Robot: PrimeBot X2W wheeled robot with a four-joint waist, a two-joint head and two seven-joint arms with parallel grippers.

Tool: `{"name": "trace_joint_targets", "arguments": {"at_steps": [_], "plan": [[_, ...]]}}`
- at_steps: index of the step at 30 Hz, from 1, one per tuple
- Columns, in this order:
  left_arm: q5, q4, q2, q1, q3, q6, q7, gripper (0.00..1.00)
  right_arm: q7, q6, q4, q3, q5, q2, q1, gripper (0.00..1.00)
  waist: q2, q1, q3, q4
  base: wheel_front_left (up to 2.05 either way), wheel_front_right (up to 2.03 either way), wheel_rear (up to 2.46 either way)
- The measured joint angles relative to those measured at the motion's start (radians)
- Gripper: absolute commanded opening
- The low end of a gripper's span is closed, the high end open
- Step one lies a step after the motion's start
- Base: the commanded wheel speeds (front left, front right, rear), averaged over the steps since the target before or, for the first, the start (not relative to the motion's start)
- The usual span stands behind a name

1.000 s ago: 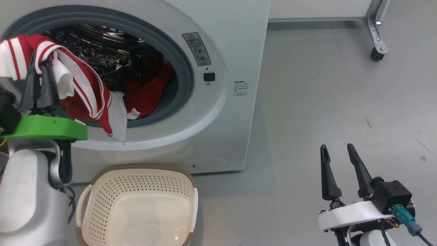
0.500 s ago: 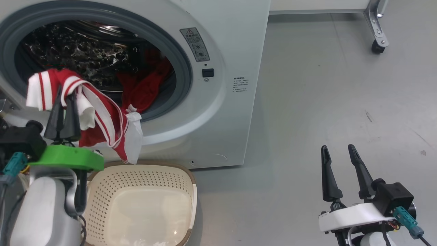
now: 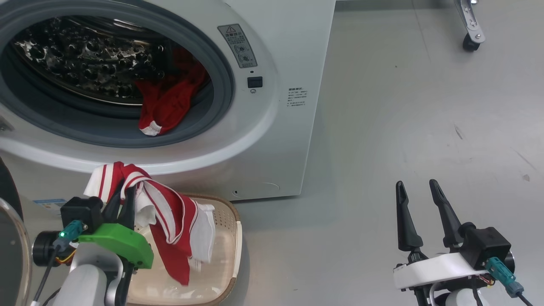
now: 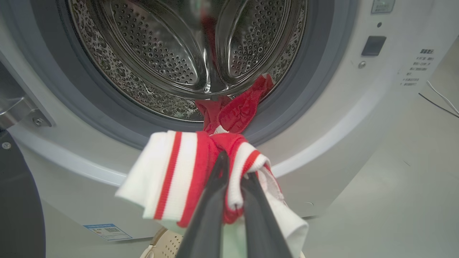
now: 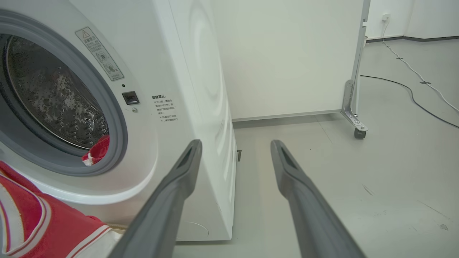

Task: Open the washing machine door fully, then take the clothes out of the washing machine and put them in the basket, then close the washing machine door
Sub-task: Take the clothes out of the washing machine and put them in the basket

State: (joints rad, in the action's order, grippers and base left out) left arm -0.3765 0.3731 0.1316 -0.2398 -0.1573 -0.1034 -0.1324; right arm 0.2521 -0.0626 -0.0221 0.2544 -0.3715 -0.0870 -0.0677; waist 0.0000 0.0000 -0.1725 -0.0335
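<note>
Left gripper (image 3: 124, 193) pinches a bunched fold of the soft red white-striped garment (image 3: 170, 221), seemingly light and limp, draping over the cream perforated plastic basket (image 3: 233, 212).

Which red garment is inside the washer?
The plain red one with a white cuff, lying across the grey seal; the striped one hangs from the left claw over the basket.

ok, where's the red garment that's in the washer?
Head view, upper left: the red garment lies in the washing machine opening's lower right, draped from drum onto grey gasket.
</note>
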Motion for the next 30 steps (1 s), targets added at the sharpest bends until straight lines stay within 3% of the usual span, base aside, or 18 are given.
{"name": "trace_joint_targets", "arguments": {"at_steps": [16,30], "plan": [[0.035,0.127,0.016,0.005,-0.041,-0.008,0.060,0.00,0.000,0.000,-0.020,0.033,0.016,0.008,0.034,1.00,0.0000,0.0000,-0.096,-0.031,0.00,0.00,0.00],[0.060,0.248,0.072,-0.079,-0.052,-0.009,0.097,0.00,0.000,0.000,-0.037,0.072,0.040,0.018,0.108,1.00,0.0000,0.0000,-0.244,-0.092,0.00,0.00,0.00]]}}
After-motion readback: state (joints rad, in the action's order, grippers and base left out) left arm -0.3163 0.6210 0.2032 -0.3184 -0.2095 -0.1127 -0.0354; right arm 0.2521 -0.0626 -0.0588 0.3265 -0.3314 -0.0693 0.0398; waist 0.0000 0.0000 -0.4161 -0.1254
